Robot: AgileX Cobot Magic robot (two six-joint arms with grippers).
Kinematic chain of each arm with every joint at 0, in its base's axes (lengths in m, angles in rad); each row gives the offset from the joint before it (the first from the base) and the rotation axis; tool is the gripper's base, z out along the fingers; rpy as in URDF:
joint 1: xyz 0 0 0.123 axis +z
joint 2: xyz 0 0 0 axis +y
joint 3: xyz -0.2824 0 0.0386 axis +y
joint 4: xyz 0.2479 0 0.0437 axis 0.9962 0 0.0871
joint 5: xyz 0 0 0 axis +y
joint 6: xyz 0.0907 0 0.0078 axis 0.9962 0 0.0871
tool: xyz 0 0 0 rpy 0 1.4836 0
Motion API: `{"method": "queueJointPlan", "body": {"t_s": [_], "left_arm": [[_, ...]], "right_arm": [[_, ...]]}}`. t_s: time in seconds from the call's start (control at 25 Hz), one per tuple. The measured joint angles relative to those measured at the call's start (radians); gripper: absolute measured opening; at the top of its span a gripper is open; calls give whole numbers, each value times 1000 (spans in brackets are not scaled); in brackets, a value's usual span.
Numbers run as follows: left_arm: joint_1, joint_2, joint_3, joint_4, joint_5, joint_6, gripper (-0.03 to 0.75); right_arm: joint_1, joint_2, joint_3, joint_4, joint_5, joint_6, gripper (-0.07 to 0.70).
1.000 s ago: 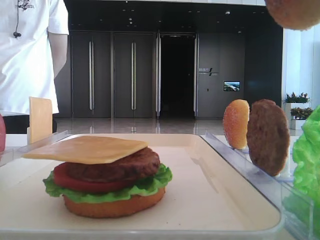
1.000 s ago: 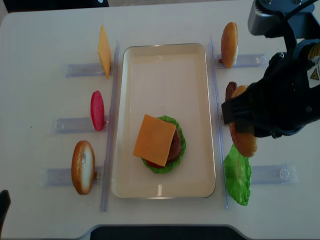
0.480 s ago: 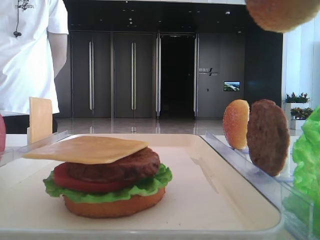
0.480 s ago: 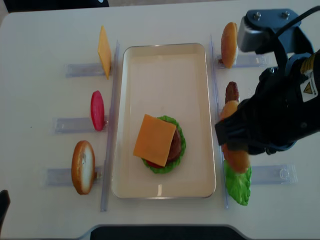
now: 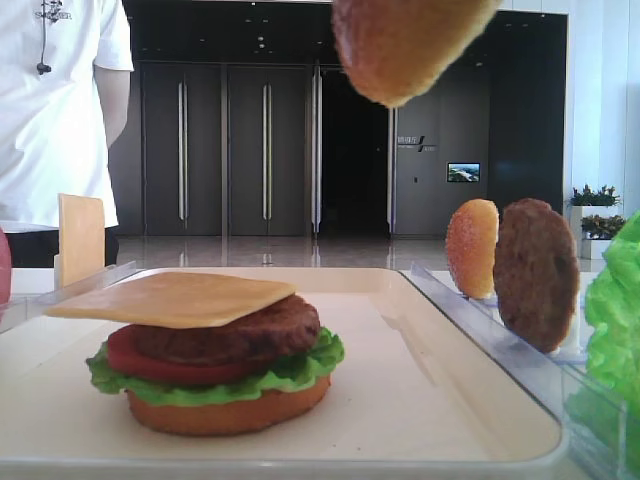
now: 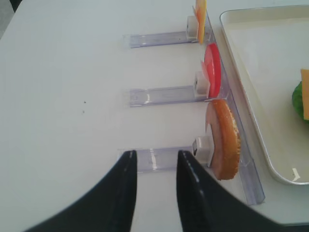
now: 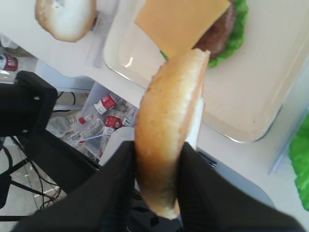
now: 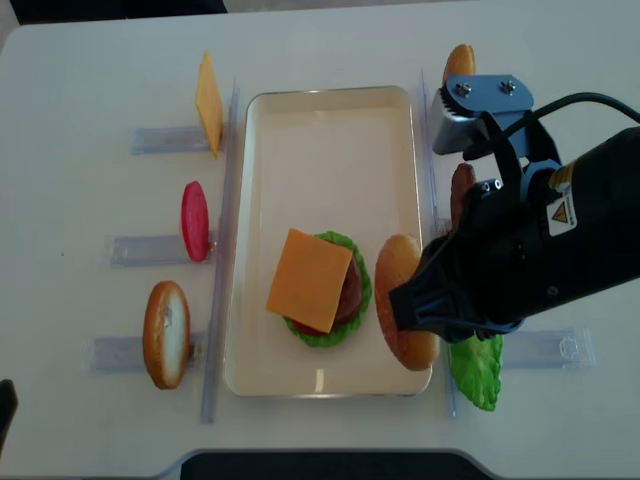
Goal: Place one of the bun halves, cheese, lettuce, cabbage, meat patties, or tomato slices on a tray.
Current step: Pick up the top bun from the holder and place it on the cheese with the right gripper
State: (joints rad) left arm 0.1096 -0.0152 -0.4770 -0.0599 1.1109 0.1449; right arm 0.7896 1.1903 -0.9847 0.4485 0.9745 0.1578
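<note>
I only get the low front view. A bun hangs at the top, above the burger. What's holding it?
Observer: The right gripper, shut on the bun, which it holds on edge.
Operator: Is it right over the burger?
Observer: Not as seen from above: it shows just right of the burger, inside the tray rim.
Operator: And the other arm?
Observer: The left gripper is half open and empty, over the table near a racked bun half.
</note>
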Motion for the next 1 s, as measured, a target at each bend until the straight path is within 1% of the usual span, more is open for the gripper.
{"method": "queueJointPlan", "body": {"t_s": [0.08,0.24,0.44,0.52,0.68,0.84,1.0], "left_arm": [[0,0,0,0,0,0,219],[0,0,0,0,0,0,219],[0,0,0,0,0,0,219],[0,0,0,0,0,0,219],[0,0,0,0,0,0,219],[0,0,0,0,0,0,219],[0,0,0,0,0,0,219]], "right_arm": [[0,24,0,44,-18,-51,219],[0,87,0,144,-34,-158,219],[-1,130,0,226,-53,-254,219],[-17,135,0,267,-53,-299,219],[-96,135,0,398,-31,-432,219],[-198,135,0,516,13,-567,219],[-246,155,22,598,39,-667,219]]}}
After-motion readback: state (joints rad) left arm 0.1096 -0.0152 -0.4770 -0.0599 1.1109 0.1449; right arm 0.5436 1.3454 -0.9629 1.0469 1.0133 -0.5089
